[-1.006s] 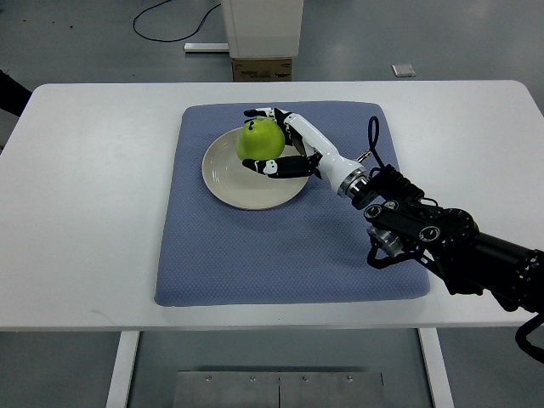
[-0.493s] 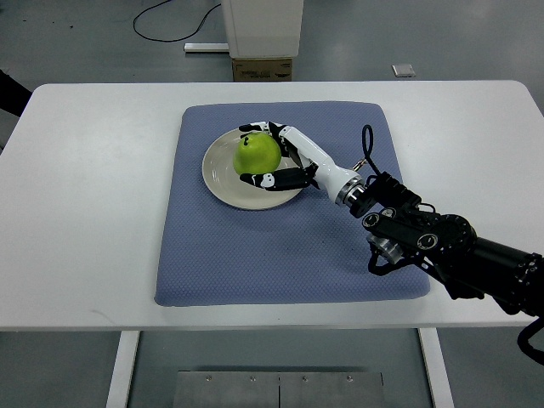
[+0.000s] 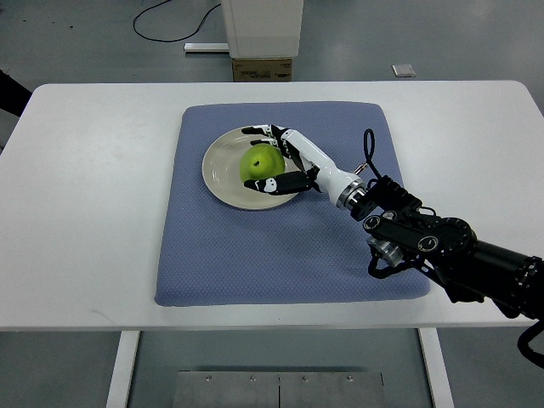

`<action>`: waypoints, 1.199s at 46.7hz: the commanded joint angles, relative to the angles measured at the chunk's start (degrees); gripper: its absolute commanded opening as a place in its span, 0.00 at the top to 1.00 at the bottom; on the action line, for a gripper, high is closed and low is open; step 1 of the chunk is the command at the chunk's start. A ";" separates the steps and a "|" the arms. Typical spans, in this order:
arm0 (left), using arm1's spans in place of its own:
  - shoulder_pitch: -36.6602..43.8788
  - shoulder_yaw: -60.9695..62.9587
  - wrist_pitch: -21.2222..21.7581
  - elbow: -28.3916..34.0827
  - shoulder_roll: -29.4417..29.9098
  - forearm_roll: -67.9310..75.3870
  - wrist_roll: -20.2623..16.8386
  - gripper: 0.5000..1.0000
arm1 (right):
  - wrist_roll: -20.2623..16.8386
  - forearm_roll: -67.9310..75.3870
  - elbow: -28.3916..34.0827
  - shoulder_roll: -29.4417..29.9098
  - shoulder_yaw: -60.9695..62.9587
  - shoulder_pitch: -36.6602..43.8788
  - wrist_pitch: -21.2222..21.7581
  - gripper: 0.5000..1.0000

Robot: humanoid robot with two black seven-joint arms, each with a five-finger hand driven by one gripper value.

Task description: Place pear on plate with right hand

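Right hand (image 3: pixel 285 161) reaches in from the lower right, black forearm crossing the blue mat (image 3: pixel 255 255) corner, white wrist angled up-left. Fingers curled around the pear (image 3: pixel 260 164): 1 set of black fingertips (image 3: pixel 255 132) shows over the fruit's far side, thumb tip at its near side, and the hand is opening to let go of it.

Surface, left to right: white table (image 3: pixel 85 212), bare on its left third; blue mat in the middle, edges roughly parallel to the table's; bare white again to the right. Grey floor beyond the far edge, with a black cable (image 3: pixel 166 21), a white column base over a cardboard box (image 3: pixel 262 68), and 1 small grey square object (image 3: pixel 404 70).

Pear, green, sits inside the cream plate (image 3: pixel 219 166), toward its right half, against the palm. Whether it rests fully on the plate cannot be told.

Plate lies in the mat's upper middle, clear of every mat edge. Open mat in front of and left of the plate.
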 commanded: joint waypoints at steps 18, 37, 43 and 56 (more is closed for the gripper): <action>0.07 0.00 0.02 0.00 0.00 0.00 0.09 0.00 | -0.50 0.02 -1.60 0.00 1.32 0.08 -0.06 0.00; -0.01 0.00 0.02 0.00 0.00 0.00 0.00 0.00 | -1.73 0.02 -5.30 0.00 8.53 0.26 0.38 0.00; -0.01 0.00 -0.07 0.00 0.00 0.00 0.00 0.00 | -2.00 0.02 -5.21 0.00 11.25 0.17 0.73 0.00; -0.01 0.00 0.02 0.00 0.00 0.00 0.00 0.00 | -6.03 0.37 -5.12 -1.49 22.85 -2.20 4.16 0.00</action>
